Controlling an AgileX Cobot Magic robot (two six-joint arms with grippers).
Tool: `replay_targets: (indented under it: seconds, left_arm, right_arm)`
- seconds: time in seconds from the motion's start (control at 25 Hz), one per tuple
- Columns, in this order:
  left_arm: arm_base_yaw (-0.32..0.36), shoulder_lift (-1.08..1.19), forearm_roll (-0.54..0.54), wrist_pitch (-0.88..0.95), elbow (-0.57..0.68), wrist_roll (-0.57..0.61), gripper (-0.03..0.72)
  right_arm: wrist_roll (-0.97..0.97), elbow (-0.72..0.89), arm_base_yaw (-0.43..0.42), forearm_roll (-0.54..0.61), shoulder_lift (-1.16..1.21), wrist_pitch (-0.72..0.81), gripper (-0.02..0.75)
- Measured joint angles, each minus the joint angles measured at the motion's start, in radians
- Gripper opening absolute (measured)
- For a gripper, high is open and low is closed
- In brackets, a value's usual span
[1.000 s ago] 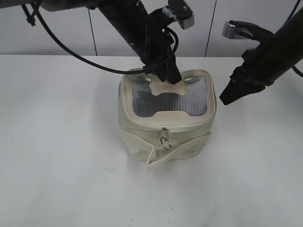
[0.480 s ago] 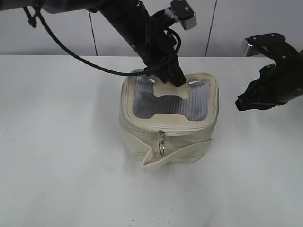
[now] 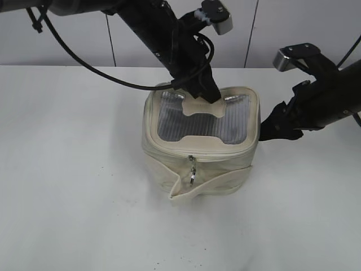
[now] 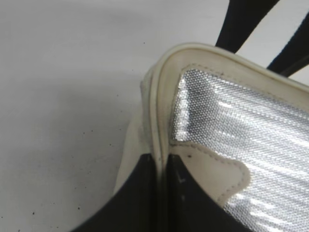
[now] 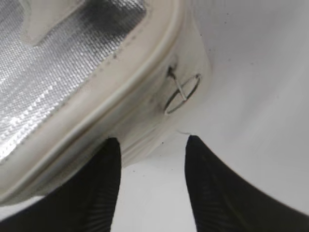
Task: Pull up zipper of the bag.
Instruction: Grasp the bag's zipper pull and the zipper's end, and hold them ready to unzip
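The cream bag [image 3: 200, 141] stands upright on the white table, its grey ribbed top panel [image 3: 197, 121] facing up. The zipper [image 3: 197, 154] runs round under the top rim. One silver ring pull [image 3: 193, 173] hangs at the front, and another ring pull [image 5: 182, 94] lies on the bag's right side. My left gripper [image 3: 206, 94] is shut on the bag's back top rim [image 4: 161, 106], beside the cream patch [image 4: 215, 174]. My right gripper [image 3: 265, 131] stands open at the bag's right side. In the right wrist view its fingertips [image 5: 113, 145] are just short of the ring, with cream fabric and table between them.
The wide cream strap [image 3: 206, 186] flares out at the bag's lower front. Bare white table [image 3: 67, 180] spreads to the left and front. A grey wall [image 3: 67, 39] runs behind the table. The left arm's black cable [image 3: 90, 68] hangs over the back left.
My right gripper has gone from shut to open. It swung out to the right, then came back low against the bag's right side. The left grip has held.
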Motion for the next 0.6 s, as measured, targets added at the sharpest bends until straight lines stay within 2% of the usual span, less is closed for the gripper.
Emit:
replay_targets:
  seconds: [0.24,0.44,0.6]
  left_arm:
    - [0.0,0.0,-0.004,0.003,0.0,0.0,0.042]
    - [0.005,0.0,-0.005,0.005,0.0,0.0,0.042]
    - [0.008,0.0,0.001,0.005,0.0,0.0,0.042]
  right_arm:
    - [-0.09,0.0,0.0,0.061,0.006,-0.045,0.387]
    - [-0.261,0.0,-0.002,0.212,0.051,-0.083,0.388]
    - [-0.45,0.0,-0.009,0.377,0.101,-0.102,0.385]
